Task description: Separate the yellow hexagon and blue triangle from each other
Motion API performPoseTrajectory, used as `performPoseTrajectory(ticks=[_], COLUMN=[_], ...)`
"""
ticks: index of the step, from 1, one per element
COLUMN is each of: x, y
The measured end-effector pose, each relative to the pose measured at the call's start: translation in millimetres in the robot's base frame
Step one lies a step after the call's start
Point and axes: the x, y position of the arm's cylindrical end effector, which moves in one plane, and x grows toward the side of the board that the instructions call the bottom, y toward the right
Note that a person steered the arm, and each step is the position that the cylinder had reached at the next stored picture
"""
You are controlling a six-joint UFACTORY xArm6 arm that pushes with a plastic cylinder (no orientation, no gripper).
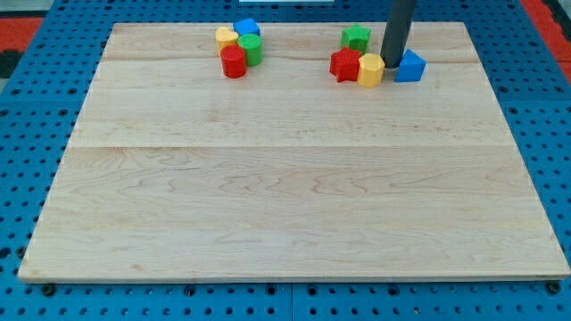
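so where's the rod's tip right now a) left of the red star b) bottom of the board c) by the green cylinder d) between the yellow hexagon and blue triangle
d: my tip sits in the gap between the yellow hexagon and the blue triangle.

A lab bench: wooden board (294, 178) on a blue perforated mounting table (535, 53).

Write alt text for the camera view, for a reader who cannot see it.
My tip sits between the yellow hexagon block and the blue triangle block near the top right of the wooden board, with a red star block and a green star block alongside. Four more blocks cluster top left.
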Motion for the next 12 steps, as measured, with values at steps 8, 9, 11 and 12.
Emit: performPoseTrajectory(ticks=[8, 9, 11, 12], x=[146, 159, 44, -24], y=[0, 16, 75, 97])
